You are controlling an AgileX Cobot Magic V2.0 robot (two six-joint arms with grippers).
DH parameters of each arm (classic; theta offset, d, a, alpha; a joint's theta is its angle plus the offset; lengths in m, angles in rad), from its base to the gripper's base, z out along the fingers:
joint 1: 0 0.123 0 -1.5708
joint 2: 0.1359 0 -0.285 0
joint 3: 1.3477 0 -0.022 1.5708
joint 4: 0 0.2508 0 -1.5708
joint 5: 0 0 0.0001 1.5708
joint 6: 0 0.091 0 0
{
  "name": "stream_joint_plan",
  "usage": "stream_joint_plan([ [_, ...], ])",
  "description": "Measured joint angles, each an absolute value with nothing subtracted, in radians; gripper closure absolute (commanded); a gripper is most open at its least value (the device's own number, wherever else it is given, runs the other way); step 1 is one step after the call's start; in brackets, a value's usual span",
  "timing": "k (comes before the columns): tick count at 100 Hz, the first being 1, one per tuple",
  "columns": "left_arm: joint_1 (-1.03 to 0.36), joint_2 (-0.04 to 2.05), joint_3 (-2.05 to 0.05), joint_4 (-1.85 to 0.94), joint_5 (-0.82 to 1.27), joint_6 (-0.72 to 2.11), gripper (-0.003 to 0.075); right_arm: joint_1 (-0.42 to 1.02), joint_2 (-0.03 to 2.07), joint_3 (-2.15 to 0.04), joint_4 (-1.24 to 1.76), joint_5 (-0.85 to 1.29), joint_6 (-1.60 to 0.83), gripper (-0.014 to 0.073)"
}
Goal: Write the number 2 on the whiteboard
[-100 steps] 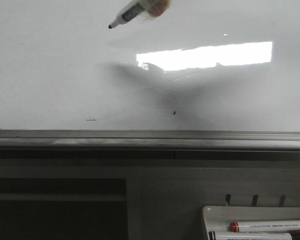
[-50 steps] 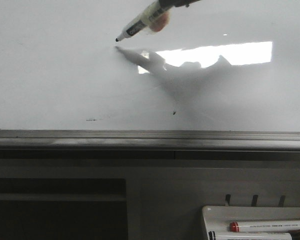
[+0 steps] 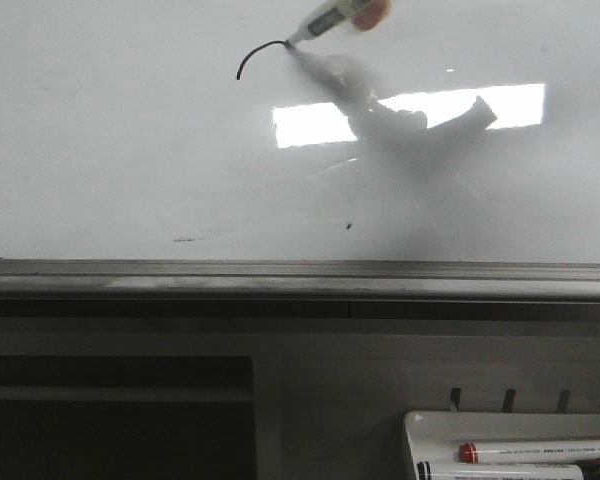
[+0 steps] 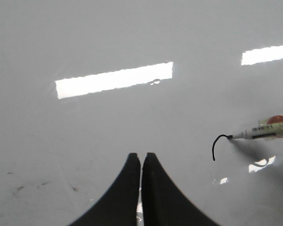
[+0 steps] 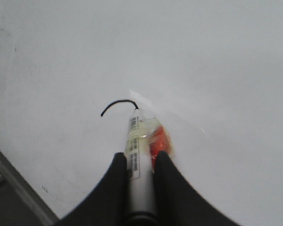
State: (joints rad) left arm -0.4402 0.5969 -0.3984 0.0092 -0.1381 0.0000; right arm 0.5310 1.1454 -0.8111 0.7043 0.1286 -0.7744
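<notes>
The whiteboard (image 3: pixel 130 150) is glossy white with a bright light reflection and a grey rail along its near edge. A short curved black stroke (image 3: pixel 255 55), the top of the number 2, is on it; it also shows in the left wrist view (image 4: pixel 217 143) and the right wrist view (image 5: pixel 117 104). My right gripper (image 5: pixel 140 157) is shut on a white marker (image 5: pixel 139 155) whose tip touches the board at the stroke's end (image 3: pixel 288 42). My left gripper (image 4: pixel 141 157) is shut and empty, over the board to the left of the stroke.
A grey metal edge rail (image 3: pixel 300 275) runs along the board's near side. A small white marker tray (image 3: pixel 420 430) at the lower right holds a red-capped marker (image 3: pixel 535 452) and another marker. Small dark specks (image 3: pixel 351 225) mark the board.
The marker tip came down onto the board and moved right, drawing a short curved black stroke. The shadow of the right arm shifted right with it.
</notes>
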Motion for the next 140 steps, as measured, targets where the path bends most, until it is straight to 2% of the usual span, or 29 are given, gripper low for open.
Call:
stream_joint_plan([
  [24, -0.440, 0.597, -0.398, 0.009, -0.143, 0.000, 0.0741, 0.535, 1.130, -0.739, 0.708, 0.215, -0.768, 0.0642],
  [53, -0.440, 0.597, -0.398, 0.009, -0.144, 0.000, 0.0741, 0.660, 1.227, -0.769, 0.711, 0.218, -0.768, 0.0642],
  [65, -0.440, 0.597, -0.398, 0.009, -0.146, 0.000, 0.0741, 0.668, 1.234, -0.770, 0.711, 0.208, -0.768, 0.0642],
  [113, -0.440, 0.597, -0.398, 0.020, -0.149, 0.000, 0.0741, 0.448, 0.990, -0.595, 0.711, 0.309, -0.741, 0.0643],
  [140, -0.458, 0.599, -0.398, 0.149, -0.150, 0.000, 0.0733, 0.507, 0.953, -0.660, 0.691, 0.416, -0.732, 0.0642],
])
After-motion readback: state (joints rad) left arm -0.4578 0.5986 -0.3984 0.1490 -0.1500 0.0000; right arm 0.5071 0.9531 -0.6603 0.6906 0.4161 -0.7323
